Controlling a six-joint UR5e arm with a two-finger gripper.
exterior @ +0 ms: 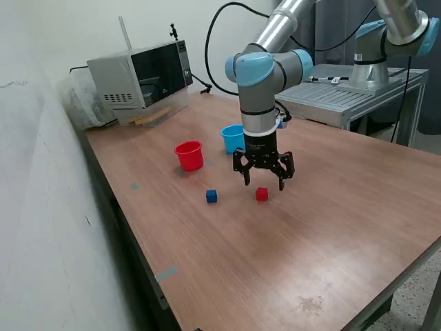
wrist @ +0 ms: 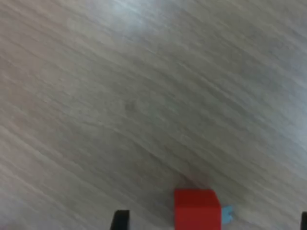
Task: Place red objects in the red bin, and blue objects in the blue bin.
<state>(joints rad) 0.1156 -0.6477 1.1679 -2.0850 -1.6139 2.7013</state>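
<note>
My jaws hang spread apart, empty, pointing straight down over the table (exterior: 331,227). A red cube (exterior: 262,194) sits just below them, not touching.

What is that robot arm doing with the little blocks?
The arm is sorting blocks by colour. Its gripper hangs open just above a red cube on the wooden table, not holding anything. A blue cube sits nearby on the exterior view's left. The red bin and the blue bin wait farther back. Whether anything is inside them can't be seen.
</note>
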